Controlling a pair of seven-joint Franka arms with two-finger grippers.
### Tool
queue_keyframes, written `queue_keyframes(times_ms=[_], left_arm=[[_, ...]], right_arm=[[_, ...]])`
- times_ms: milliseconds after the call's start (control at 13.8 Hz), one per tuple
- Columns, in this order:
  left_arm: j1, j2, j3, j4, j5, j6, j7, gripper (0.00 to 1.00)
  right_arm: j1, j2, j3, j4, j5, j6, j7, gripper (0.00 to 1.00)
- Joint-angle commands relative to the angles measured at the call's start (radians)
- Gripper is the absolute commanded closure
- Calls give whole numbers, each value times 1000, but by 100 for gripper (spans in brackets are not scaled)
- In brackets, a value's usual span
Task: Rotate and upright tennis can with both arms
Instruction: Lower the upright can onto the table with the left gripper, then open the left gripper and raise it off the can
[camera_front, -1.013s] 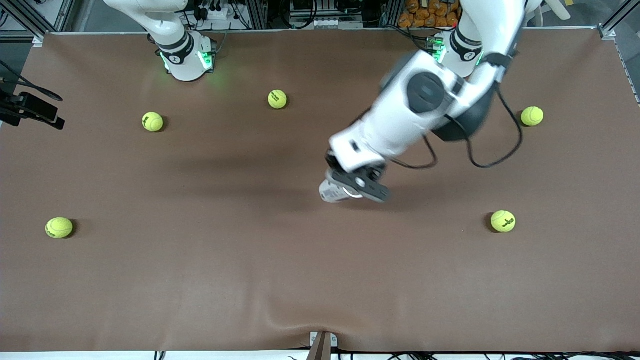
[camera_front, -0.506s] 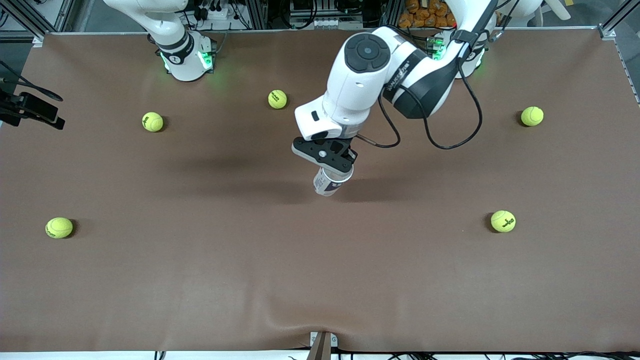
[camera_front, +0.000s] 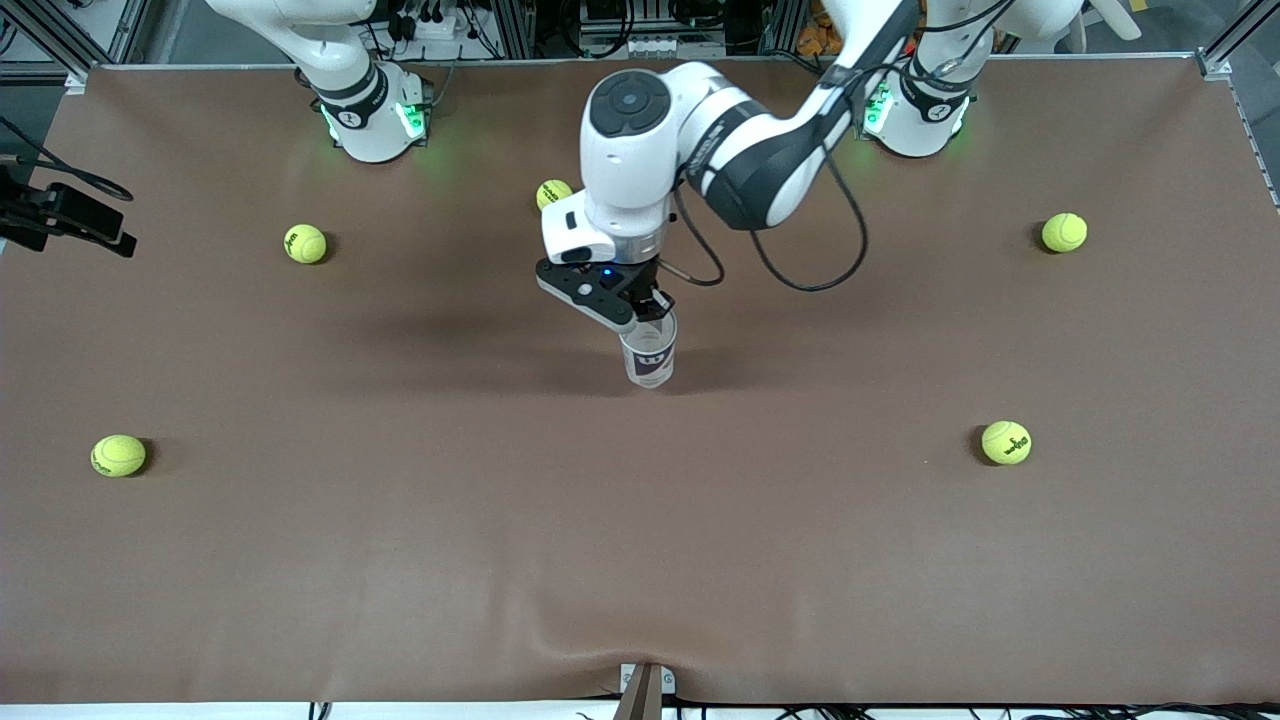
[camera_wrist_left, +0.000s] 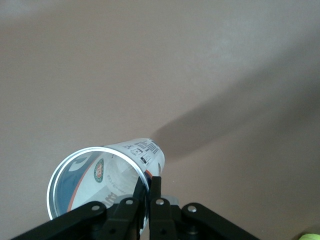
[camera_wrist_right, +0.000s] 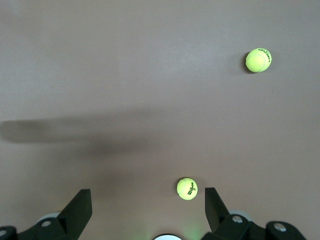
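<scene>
The tennis can (camera_front: 649, 358) is near the middle of the brown table (camera_front: 400, 560), close to upright with its open silvery rim on top and its base at the table. My left gripper (camera_front: 648, 312) is over it and shut on the rim wall, one finger inside and one outside. In the left wrist view the can (camera_wrist_left: 144, 150) shows from its open end, pinched by the left gripper (camera_wrist_left: 148, 183). My right gripper (camera_wrist_right: 145, 197) is open and empty, high over the table near its base; the right arm waits.
Several yellow-green tennis balls lie about the table: one (camera_front: 305, 243) near the right arm's base, one (camera_front: 548, 191) partly hidden by the left arm, one (camera_front: 1064, 232), one (camera_front: 1006, 442) and one (camera_front: 118, 455). The right wrist view shows two of them (camera_wrist_right: 187, 188) (camera_wrist_right: 258, 60).
The left arm has swung toward the right arm's end of the table and its wrist has turned. The can in its grip has gone from lying tilted to nearly upright.
</scene>
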Motion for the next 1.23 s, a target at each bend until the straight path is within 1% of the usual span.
queue_keyframes(times_ms=[0, 289, 362, 434, 579, 651, 723, 868, 1013, 1085, 1157], left_arm=[[-25, 41, 16, 27, 26, 7, -17, 100], [-28, 71, 15, 25, 24, 20, -20, 100], [-28, 74, 15, 25, 24, 30, -20, 97], [-26, 78, 15, 25, 24, 39, -20, 91], [-26, 84, 15, 25, 24, 57, -21, 66], [-23, 83, 15, 25, 23, 59, -14, 11], [-25, 80, 15, 27, 18, 59, -27, 0], [-22, 46, 12, 27, 17, 57, -46, 0], [-5, -19, 11, 25, 7, 37, -46, 0], [17, -65, 10, 25, -5, 4, -46, 0], [44, -114, 10, 25, -9, -63, -40, 0]], right_arm=[[21, 8, -16, 19, -14, -15, 12, 0], [16, 8, -16, 20, -14, -15, 11, 0], [15, 8, -16, 21, -16, -15, 3, 0], [13, 8, -19, 22, -16, -13, 2, 0], [10, 8, -19, 22, -14, -13, -2, 0], [1, 8, -17, 22, -11, -13, -2, 0], [-4, 7, -17, 22, -11, -13, -2, 0], [-4, 7, -17, 22, -11, -13, -2, 0], [-4, 7, -17, 22, -11, -13, -2, 0], [-4, 7, -17, 22, -11, -13, -2, 0], [-4, 7, -17, 22, -11, -13, -2, 0]])
